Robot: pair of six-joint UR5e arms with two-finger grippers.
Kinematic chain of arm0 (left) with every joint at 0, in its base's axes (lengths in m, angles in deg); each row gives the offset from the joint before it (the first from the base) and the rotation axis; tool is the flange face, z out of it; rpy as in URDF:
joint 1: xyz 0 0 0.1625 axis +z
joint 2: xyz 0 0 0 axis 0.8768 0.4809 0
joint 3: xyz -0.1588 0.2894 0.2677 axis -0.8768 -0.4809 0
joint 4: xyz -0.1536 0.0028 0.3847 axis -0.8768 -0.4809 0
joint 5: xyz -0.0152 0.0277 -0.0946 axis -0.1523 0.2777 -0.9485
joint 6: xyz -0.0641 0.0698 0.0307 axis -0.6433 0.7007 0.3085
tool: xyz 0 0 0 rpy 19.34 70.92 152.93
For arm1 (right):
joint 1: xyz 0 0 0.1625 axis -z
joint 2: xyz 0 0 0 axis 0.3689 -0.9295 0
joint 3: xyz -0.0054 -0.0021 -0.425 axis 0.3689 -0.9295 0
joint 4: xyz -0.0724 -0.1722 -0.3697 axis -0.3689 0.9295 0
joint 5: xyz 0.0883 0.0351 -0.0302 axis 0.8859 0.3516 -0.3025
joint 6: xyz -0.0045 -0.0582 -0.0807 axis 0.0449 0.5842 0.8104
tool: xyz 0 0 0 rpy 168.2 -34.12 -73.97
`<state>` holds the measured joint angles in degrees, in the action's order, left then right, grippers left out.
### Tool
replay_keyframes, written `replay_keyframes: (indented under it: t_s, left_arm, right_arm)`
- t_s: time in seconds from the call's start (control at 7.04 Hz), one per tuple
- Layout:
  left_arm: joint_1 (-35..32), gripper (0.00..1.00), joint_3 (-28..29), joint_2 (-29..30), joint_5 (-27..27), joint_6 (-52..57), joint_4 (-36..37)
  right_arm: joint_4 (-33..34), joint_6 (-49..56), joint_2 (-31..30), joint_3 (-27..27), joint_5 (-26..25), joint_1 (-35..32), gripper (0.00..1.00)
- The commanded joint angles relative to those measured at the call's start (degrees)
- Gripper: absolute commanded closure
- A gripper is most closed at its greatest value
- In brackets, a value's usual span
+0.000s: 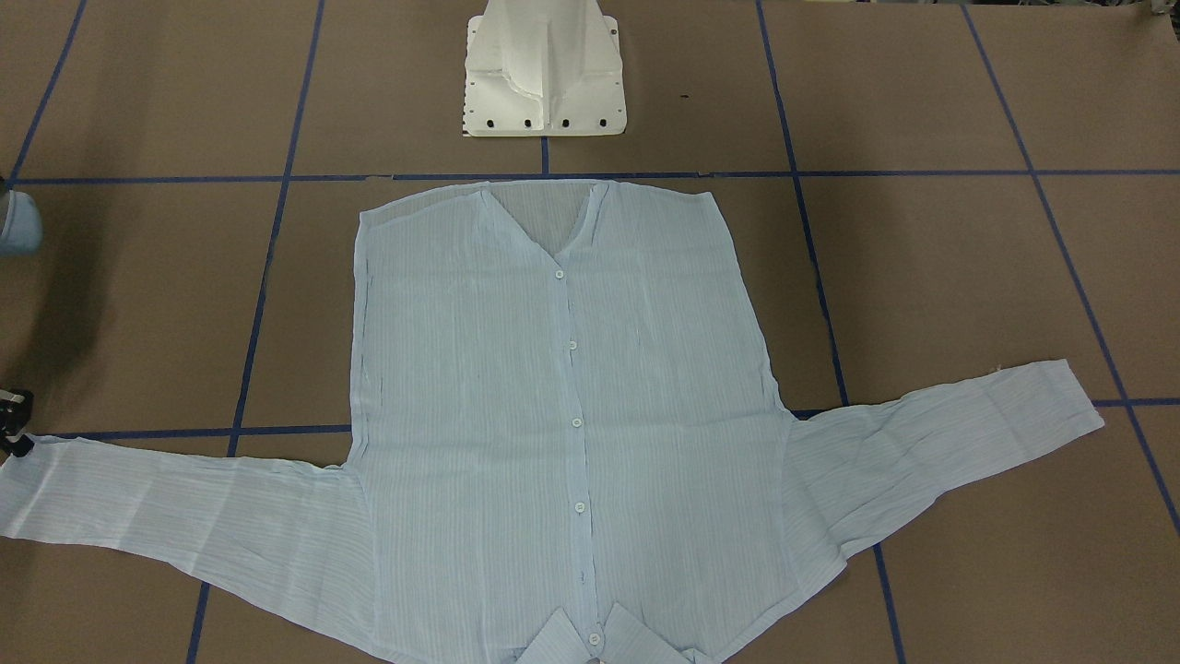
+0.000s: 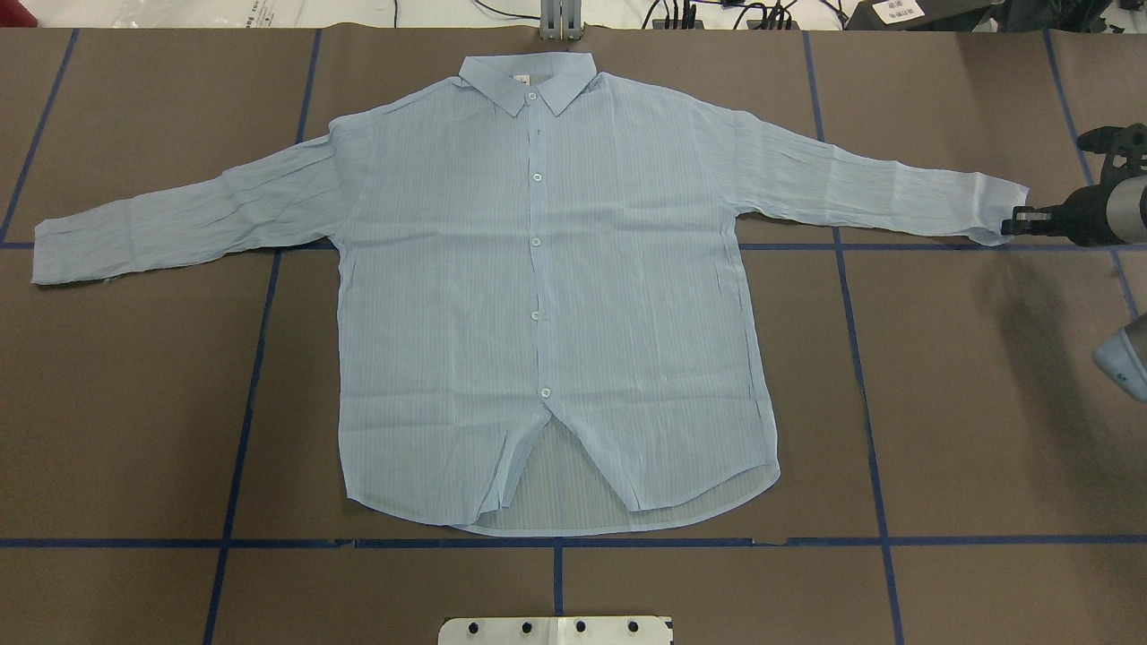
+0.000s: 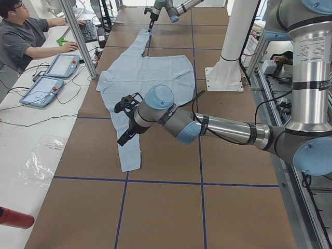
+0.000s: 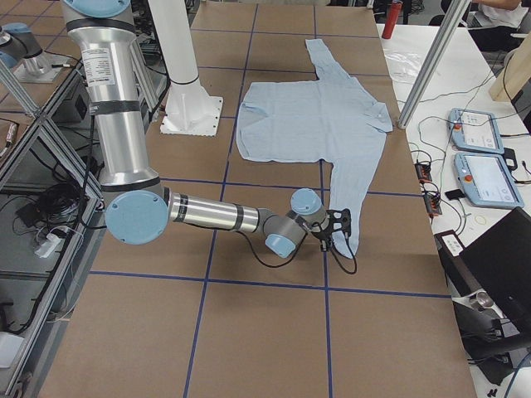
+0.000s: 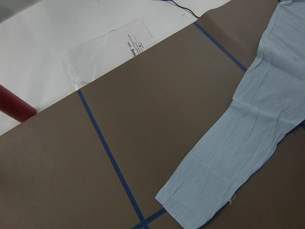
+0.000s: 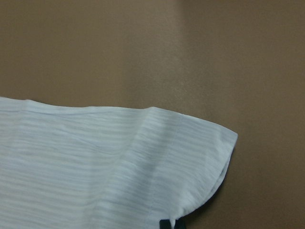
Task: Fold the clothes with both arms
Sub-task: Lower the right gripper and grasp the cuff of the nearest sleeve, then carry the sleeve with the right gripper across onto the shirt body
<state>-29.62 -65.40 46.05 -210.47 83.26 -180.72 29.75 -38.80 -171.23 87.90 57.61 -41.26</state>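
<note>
Surface point(image 2: 968, 403) bearing shirt point(image 2: 448, 313) spread flat, buttons up, sleeves out for folding.
Left gripper point(image 3: 127, 137) hangs over shirt's left sleeve end, right gripper point(image 2: 1013, 224) touches its right cuff point(image 6: 200, 157), probably to fold sleeves inward; the right is closed; whether the left is open or closed, I cannot tell.

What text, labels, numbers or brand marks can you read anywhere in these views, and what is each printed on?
Nothing can be read in full.
Clear plastic bag: a line of black print, too blurred to read.
White labels on dark equipment at the table's far edge: too small to read.
Pendant screens: contents too small to read.
Shirt: no print or logo visible.
</note>
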Motion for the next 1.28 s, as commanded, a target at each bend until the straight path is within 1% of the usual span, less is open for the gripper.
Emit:
replay_keyframes:
  t_s: [0.0, 0.14, 0.28, 0.43, 0.57, 0.85, 1.0, 1.14]
  left_arm:
    - [0.00, 0.00, 0.02, -0.36, 0.00, 0.00, 0.00]
    - [0.00, 0.00, 0.02, -0.36, 0.00, 0.00, 0.00]
    - [0.00, 0.00, 0.10, -0.45, 0.00, -0.09, 0.00]
    - [0.00, 0.00, 0.10, -0.45, 0.09, -0.09, 0.00]
    - [0.00, 0.00, 0.19, -0.88, 0.09, -0.09, 0.00]
    - [-0.09, 0.00, 0.10, -0.97, 0.00, -0.09, 0.00]
    - [-0.09, 0.00, 0.45, -0.97, 0.00, 0.00, -0.09]
    - [-0.09, 0.00, 0.54, -0.97, 0.00, 0.00, -0.09]
  right_arm:
    - [2.26, -1.47, 1.66, 5.75, -0.18, -0.54, 1.00]
    - [2.45, -1.48, 3.16, 8.83, -2.09, -0.54, 1.00]
    - [2.54, -1.57, 6.04, 11.12, -6.03, -0.28, 1.00]
    - [2.54, -2.96, 11.38, 11.41, -6.33, 1.46, 1.00]
    - [2.54, -6.37, 16.57, 11.15, -7.72, 5.13, 1.00]
    - [2.71, -13.32, 23.88, 11.06, -22.34, 16.71, 1.00]
    - [2.63, -13.43, 25.74, 11.32, -27.64, 21.99, 1.00]
    - [3.15, -13.26, 28.89, 10.54, -32.56, 26.57, 1.00]
